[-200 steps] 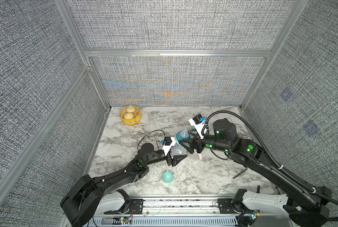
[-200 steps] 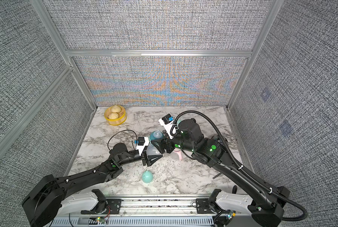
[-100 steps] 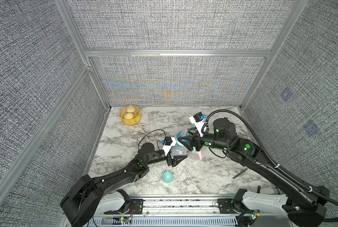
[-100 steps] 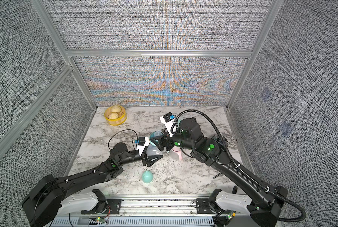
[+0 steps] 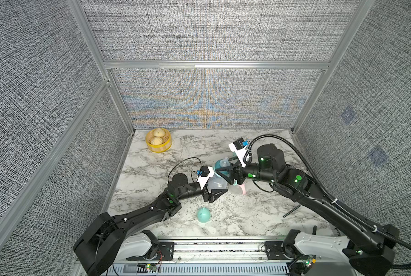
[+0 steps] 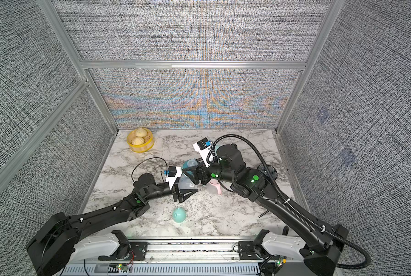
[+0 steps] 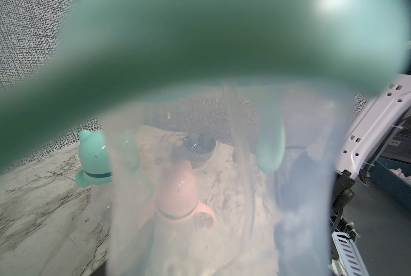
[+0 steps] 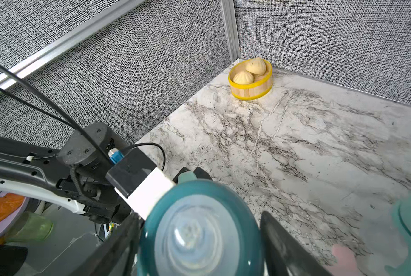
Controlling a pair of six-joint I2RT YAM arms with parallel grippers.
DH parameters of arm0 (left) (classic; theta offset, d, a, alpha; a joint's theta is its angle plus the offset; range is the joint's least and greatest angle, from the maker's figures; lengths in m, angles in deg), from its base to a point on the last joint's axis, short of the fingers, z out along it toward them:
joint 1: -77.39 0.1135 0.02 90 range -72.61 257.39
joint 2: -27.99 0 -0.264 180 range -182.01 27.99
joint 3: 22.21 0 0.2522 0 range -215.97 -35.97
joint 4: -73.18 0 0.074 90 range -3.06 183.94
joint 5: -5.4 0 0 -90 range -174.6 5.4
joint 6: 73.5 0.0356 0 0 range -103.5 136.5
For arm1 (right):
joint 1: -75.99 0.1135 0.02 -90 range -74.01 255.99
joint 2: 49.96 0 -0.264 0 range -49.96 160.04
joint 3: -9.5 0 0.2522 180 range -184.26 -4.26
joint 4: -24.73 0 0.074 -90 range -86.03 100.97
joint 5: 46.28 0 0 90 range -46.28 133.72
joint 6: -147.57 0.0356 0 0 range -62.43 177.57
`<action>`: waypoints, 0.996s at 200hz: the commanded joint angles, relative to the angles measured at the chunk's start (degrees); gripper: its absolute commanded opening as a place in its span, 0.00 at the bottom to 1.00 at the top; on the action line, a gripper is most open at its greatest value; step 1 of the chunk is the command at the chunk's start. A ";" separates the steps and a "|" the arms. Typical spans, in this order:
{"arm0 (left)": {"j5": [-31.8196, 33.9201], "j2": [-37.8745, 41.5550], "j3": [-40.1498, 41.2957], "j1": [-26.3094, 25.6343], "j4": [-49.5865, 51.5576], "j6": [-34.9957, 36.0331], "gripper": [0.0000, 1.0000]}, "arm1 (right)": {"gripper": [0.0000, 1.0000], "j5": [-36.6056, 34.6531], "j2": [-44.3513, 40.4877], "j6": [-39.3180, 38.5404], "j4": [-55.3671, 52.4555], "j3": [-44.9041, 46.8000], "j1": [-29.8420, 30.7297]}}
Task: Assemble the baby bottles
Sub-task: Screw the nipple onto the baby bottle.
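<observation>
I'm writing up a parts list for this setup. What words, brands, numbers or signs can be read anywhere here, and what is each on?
No text reads clearly anywhere.
Small pale tag beside the white arm cover, left wrist view: a few marks, too small and blurred to read.
Clear bottle, teal nipple collar, mint dome cap, yellow steamer basket: no print visible.

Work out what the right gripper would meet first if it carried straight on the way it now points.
The teal collar with its teat, atop the clear bottle. It sits between the fingers of the right gripper, so hardly any travel remains; whether they touch it yet is unclear.
</observation>
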 commanded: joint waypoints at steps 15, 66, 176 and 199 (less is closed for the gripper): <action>2.23 0.51 -0.56 0.08 -0.14 1.02 0.00 | 0.67 -0.72 0.36 0.21 1.62 -0.43 0.01; 13.47 1.56 -1.49 0.02 2.54 4.77 0.00 | 0.54 -9.43 1.94 1.93 -1.66 -3.03 2.96; 43.21 0.11 -0.80 -3.67 0.50 8.68 0.00 | 0.51 -36.72 14.06 23.03 -13.13 -14.73 12.75; 43.78 -1.08 -0.07 -3.85 -1.06 8.34 0.00 | 0.55 -36.91 16.33 24.61 -13.60 -16.76 13.13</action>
